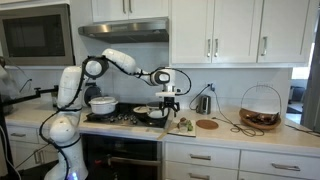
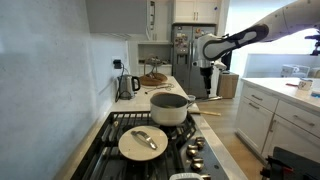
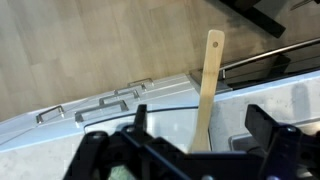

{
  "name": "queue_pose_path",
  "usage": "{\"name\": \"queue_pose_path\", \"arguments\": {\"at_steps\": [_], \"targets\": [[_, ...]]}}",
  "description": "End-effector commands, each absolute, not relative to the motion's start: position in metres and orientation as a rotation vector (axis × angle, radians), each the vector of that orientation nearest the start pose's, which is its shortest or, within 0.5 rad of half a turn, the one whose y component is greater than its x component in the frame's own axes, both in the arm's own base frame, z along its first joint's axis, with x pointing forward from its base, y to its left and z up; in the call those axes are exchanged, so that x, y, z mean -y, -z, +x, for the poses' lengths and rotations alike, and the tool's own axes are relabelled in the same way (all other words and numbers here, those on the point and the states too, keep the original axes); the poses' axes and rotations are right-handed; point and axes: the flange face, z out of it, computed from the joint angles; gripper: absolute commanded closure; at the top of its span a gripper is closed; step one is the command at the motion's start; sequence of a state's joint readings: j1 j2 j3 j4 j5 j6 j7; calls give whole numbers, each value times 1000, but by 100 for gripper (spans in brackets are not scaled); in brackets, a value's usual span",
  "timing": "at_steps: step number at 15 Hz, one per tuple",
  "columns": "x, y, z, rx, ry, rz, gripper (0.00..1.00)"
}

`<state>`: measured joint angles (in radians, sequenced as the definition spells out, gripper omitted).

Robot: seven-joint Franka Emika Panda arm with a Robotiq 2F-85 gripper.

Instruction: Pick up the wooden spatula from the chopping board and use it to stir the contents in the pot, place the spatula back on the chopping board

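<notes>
The wooden spatula (image 3: 208,85) lies below me in the wrist view, its handle reaching out past the counter edge over the floor. My gripper (image 3: 200,135) is open, with one finger on each side of the spatula and clear gaps between them. In an exterior view the gripper (image 1: 170,99) hangs just above the chopping board (image 1: 182,126), to the right of the pale deep pot (image 1: 152,113). The pot (image 2: 170,108) and gripper (image 2: 207,72) also show in the other exterior view. The pale board (image 3: 165,115) lies under the spatula.
A white pot (image 1: 103,104) stands on the stove's left burner and has a lid on. A round wooden disc (image 1: 206,124), a kettle (image 1: 203,103) and a wire basket (image 1: 260,108) stand on the counter to the right.
</notes>
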<state>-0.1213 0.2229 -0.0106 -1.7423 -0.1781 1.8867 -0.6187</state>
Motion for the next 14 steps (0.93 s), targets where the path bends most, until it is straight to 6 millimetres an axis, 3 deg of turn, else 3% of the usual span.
{"name": "queue_pose_path", "arguments": {"at_steps": [1,6,7,10,14], "targets": [[94,-482,603,811,-146,-3185,0],[103,-546,583,592,127,-3128,0],[99,-519,599,692,41,-3158,0],[105,-547,588,633,131,-3142,0],[106,-544,587,629,123,-3140,0]]}}
